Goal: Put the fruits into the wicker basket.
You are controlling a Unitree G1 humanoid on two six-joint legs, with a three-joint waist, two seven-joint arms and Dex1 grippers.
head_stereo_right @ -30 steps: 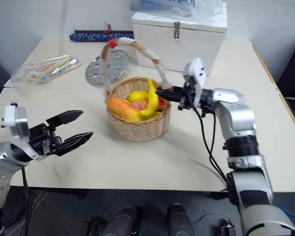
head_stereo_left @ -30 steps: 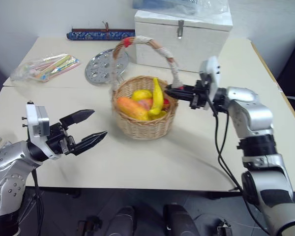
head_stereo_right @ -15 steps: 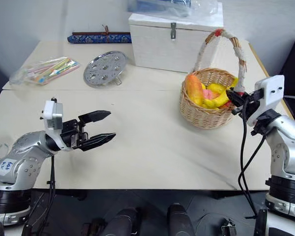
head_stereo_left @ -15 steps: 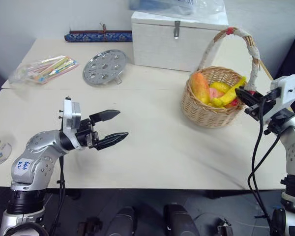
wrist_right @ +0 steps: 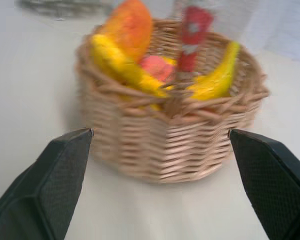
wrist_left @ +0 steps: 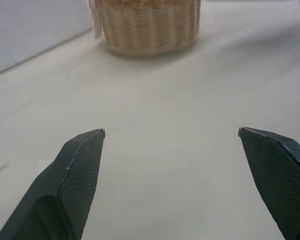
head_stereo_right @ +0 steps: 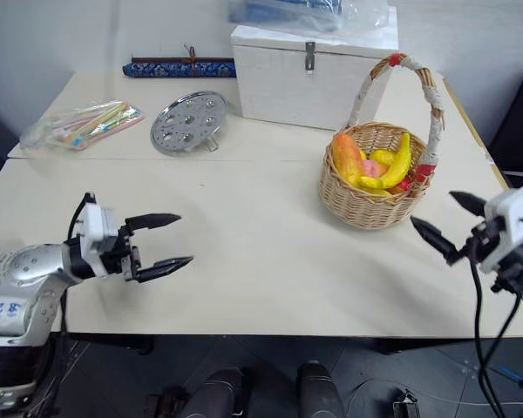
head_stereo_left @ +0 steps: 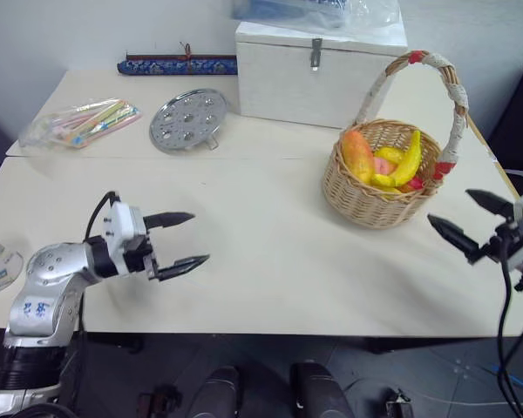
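Left eye view: the wicker basket (head_stereo_left: 379, 187) sits on the table (head_stereo_left: 261, 270), on the robot's right side, just in front of the white box (head_stereo_left: 318, 65). The mango (head_stereo_left: 358, 155) and the banana (head_stereo_left: 406, 159) are both inside it, with some small fruit beside them. The banana lies across the other fruit, with one end tilted up.

The right gripper (head_stereo_left: 469, 225) is just beside the basket, a little nearer the robot. Its two fingers are spread wide apart and hold nothing. It points at the basket but does not touch it.

The left gripper (head_stereo_left: 179, 239) is well apart from the basket, over the bare table on the other side. Its fingers are wide apart too, with nothing between them.

The right arm is the closer one. The job looks done, since both fruits are in the basket.
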